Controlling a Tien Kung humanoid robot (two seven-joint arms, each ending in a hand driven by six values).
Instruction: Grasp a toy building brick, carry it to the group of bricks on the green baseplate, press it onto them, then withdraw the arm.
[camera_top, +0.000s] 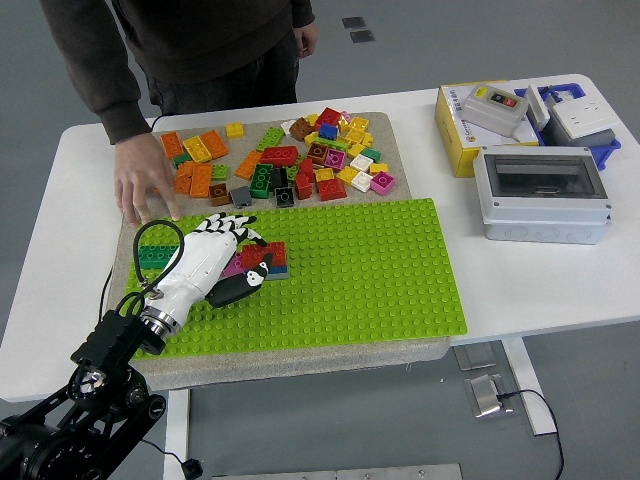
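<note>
Resting my left robot hand (215, 262) over the group of bricks (265, 258) at the green baseplate's (370, 270) left end, I cannot tell whether the fingers grip a brick. A person's hand (143, 190) lies flat beside the loose bricks (290, 160) on the desk (540, 275).
</note>
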